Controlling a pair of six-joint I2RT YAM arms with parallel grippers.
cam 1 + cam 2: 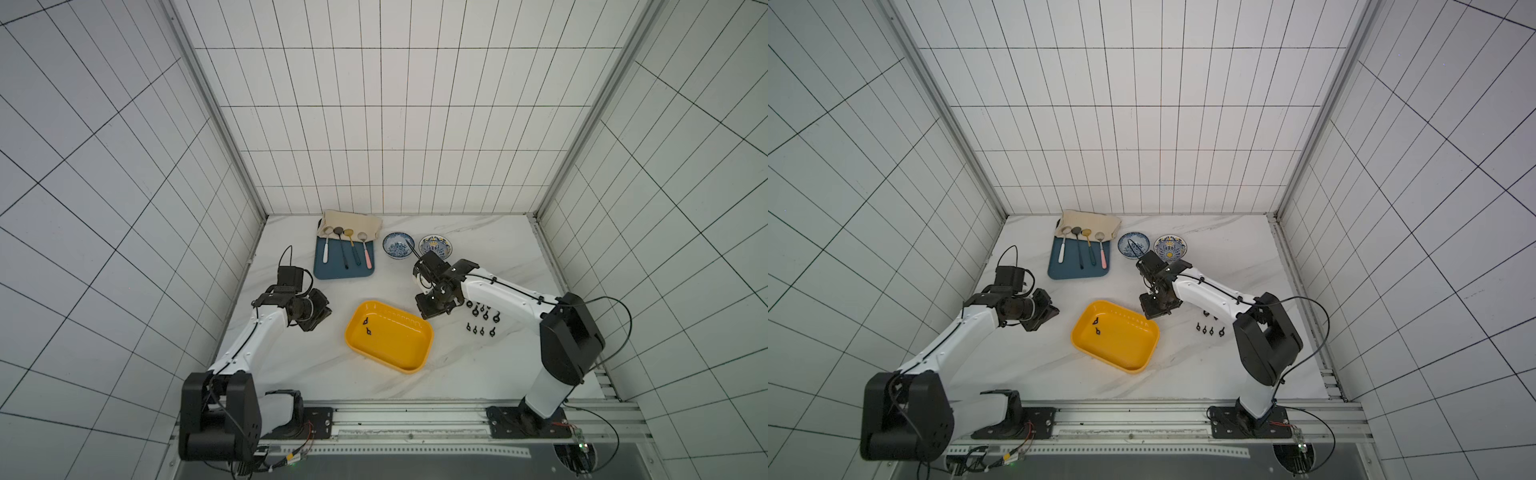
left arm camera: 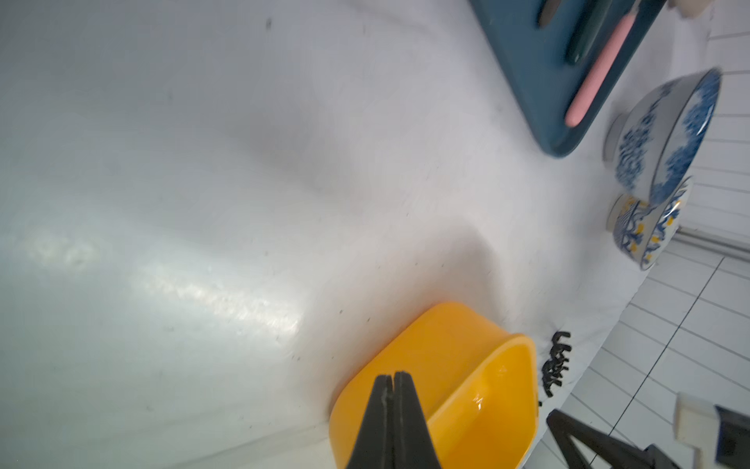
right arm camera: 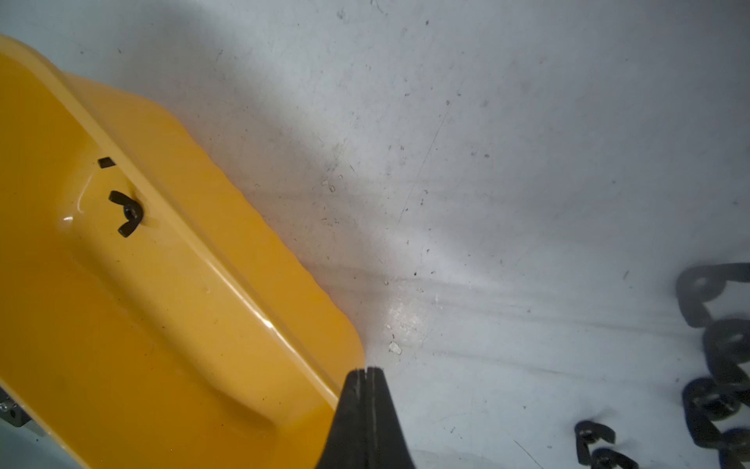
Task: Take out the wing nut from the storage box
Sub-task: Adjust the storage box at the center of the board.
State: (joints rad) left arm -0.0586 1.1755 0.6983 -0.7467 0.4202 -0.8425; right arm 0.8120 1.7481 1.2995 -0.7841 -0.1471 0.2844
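Two small black wing nuts point(image 1: 367, 326) lie close together on the floor of the yellow storage box point(image 1: 399, 347). A cluster of loose wing nuts point(image 1: 482, 319) sits on the desk point(image 1: 291, 357) on the right arm's side, so I judge the emptying to be mostly done, with these two left.

The right end effector point(image 3: 366, 370) hangs just beside a corner of the box rim, between the box and the cluster. Its jaws are pressed together with nothing in them. From its tips, the nearer nut point(image 3: 128, 213) lies well across the box floor, close under the long wall. The second nut is only partly visible past that wall's rim in the right wrist view.

The left end effector point(image 2: 393, 375) is likewise closed and empty. It hovers outside the box on the opposite side, touching nothing.

The step in hand looks like the approach for the next pick. For that, the right end effector needs to spread its jaws, cross over the rim toward the nuts, come down on one and pinch it. The two nuts lie near each other and near the wall, so one must be singled out without nudging the other or catching the rim.
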